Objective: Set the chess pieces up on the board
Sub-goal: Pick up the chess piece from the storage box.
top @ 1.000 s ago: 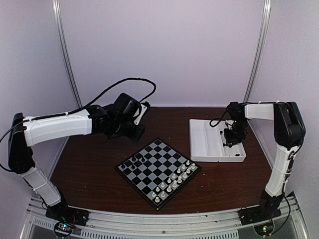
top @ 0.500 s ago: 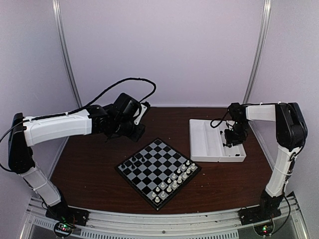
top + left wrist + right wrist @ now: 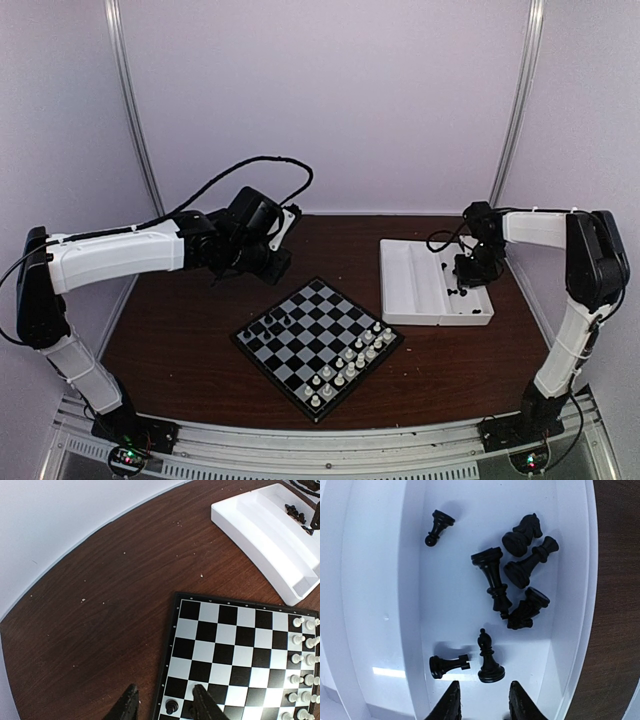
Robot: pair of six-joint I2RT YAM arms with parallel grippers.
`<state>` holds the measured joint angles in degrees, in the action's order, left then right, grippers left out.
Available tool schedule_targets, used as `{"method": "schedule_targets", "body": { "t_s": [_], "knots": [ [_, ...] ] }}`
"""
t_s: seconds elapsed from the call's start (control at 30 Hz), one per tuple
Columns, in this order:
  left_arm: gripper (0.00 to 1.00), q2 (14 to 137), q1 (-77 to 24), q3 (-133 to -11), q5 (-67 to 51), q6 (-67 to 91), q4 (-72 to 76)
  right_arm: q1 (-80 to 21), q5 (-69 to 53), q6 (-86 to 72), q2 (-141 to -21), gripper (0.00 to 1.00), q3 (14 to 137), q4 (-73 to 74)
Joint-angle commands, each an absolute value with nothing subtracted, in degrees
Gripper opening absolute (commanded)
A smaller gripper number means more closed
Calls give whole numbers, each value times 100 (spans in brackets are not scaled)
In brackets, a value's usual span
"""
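Your right pincer (image 3: pixel 483 690) hangs released over the end compartment of the white tray (image 3: pixel 380 580), with nothing between its fingers. It sits just short of the toppled black bishop (image 3: pixel 489 659). That looks like the sensible next pick, since it lies apart from the other toppled black chess pieces (image 3: pixel 520 570) heaped beyond it.

Your left pincer (image 3: pixel 164 687) is parted too and grasps nothing. It is parked over the chessboard (image 3: pixel 223 642) corner where a black pawn (image 3: pixel 171 706) stands, well apart from the tray, probably so the arms don't crowd each other.

White chessmen (image 3: pixel 300 642) line the opposite edge. Black's side looks mostly unfilled.
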<state>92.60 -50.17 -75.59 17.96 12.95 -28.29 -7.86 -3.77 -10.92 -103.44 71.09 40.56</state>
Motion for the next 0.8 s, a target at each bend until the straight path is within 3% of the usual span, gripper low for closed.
{"method": "schedule_targets", "body": {
  "t_s": [0.0,0.77],
  "knots": [
    [38,9215,-4966,-7603,1785,1289,-2593,-662,-169,-1125,-10353,32,7069,4083],
    [38,9224,-4966,-7620,1781,1285,-2611,-567,-428,-987,-10972,29,7381,4176]
  ]
}}
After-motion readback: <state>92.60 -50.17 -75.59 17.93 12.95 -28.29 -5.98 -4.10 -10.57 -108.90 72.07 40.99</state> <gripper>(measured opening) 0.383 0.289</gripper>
